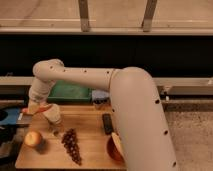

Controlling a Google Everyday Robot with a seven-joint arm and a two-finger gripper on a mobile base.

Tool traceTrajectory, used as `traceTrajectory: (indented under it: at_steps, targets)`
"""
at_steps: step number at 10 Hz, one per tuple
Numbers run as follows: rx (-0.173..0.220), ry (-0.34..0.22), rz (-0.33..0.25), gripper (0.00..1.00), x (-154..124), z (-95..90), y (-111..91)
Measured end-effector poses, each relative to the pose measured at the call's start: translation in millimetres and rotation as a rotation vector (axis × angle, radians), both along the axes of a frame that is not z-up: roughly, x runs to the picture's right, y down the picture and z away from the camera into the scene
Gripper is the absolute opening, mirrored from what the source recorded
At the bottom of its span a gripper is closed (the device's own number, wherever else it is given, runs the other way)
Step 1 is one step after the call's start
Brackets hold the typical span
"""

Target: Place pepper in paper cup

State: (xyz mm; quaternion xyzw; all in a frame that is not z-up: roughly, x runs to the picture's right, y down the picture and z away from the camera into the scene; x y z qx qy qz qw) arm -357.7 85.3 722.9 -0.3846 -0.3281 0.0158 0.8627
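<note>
Gripper (36, 107), at the left end of the wooden table (90, 150), is pinched shut on the slim orange-red pepper (44, 108), which lies level just above the rim of the small white paper cup (53, 114). Nearer sits a round orange-yellow fruit (33, 138), and right of it a dark grape bunch (71, 144). No writing can be read.

The tool (36, 108) grips the pepper (41, 108) — just above the paper cup (53, 114).
</note>
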Motion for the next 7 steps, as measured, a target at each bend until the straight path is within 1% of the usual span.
traceTrajectory:
  at_steps: [2,7]
  targets:
    - [-0.017,0.003,0.028,0.0,4.7,2.3,1.3]
    - [-0.07,0.037,0.127,0.0,32.3,23.5,0.7]
